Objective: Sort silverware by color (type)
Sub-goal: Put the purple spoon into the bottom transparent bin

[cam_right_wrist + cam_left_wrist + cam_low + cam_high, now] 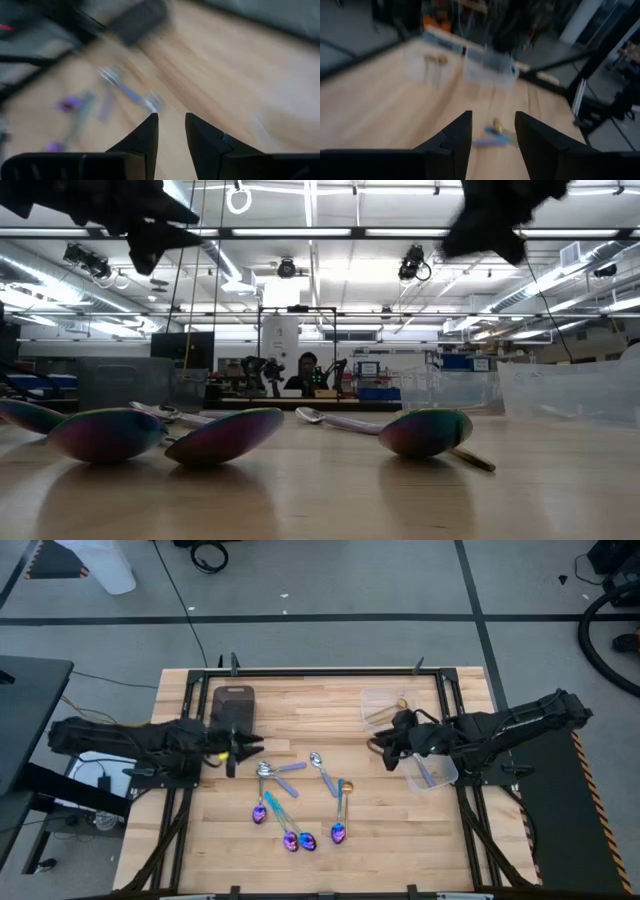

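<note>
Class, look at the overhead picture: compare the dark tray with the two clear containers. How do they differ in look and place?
The dark tray is opaque dark grey; the clear containers are see-through. The tray is a single piece at the table's far left, near the left tool; the containers are two, toward the right side, by the right tool. The nearer container holds purple-blue pieces; nothing shows on the tray. All rest on the wooden table.

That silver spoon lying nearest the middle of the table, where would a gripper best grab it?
Probably mid-handle on the silver spoon, coming straight down from above. It lies flat on the table, so only the slim handle fits between fingers closing across its width; the rounded bowl would likely slip.
</note>
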